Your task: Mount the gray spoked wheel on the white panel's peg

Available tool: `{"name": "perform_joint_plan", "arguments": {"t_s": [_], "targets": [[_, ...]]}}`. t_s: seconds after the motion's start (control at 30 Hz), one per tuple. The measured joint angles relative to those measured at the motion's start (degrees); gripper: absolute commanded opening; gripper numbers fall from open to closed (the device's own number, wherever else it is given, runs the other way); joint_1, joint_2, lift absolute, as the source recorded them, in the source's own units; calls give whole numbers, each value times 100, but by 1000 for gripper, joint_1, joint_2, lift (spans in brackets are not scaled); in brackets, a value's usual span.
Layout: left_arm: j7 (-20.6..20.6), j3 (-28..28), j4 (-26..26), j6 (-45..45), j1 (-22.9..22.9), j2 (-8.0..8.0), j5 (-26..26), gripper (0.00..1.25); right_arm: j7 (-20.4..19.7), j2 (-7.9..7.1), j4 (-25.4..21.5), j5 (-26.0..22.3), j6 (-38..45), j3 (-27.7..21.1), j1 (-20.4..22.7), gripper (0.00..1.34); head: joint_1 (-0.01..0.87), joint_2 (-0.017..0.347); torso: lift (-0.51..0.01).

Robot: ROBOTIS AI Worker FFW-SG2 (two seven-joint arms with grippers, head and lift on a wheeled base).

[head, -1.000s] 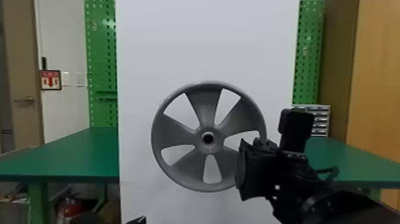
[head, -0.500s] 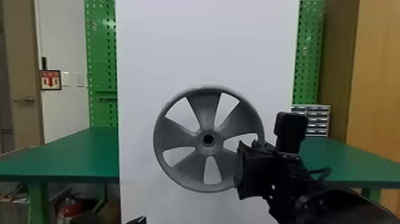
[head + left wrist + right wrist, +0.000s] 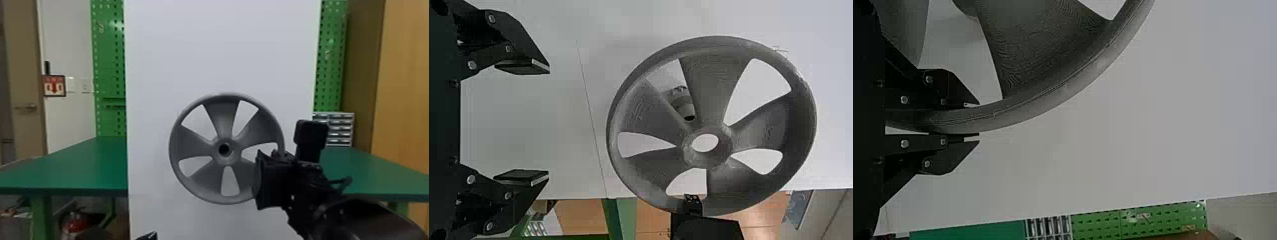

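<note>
Gripped at its right-hand rim by my right gripper (image 3: pixel 271 178), the gray spoked wheel (image 3: pixel 191 146) hangs upright before the white panel (image 3: pixel 223 48). In the right wrist view my right gripper (image 3: pixel 970 120) is shut on the rim of the wheel (image 3: pixel 1053 95). A tip of my left gripper (image 3: pixel 148 236) shows at the head view's bottom edge. The left wrist view has my left gripper (image 3: pixel 549 122) open, nothing between its fingers, with the wheel (image 3: pixel 764 120) beyond. There the peg (image 3: pixel 684 106) appears through a spoke opening, apart from the hub hole.
Green tables (image 3: pixel 79 162) stand left and right of the panel, with green pegboards (image 3: pixel 108 57) behind. A small drawer cabinet (image 3: pixel 341 129) is at the back right, and a wooden cabinet (image 3: pixel 405 79) stands farther right.
The wheel shifts slightly to the right, and the wheel's top edge sits lower than before. My right gripper keeps its hold.
</note>
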Motion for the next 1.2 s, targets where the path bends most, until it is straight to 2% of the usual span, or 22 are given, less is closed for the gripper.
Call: {"name": "perform_joint_plan", "arguments": {"t_s": [1.2], "targets": [[0, -42, 0, 0, -35, 17, -17, 750, 4, -39, 584, -155, -240, 103, -304, 244, 123, -8, -401]]}}
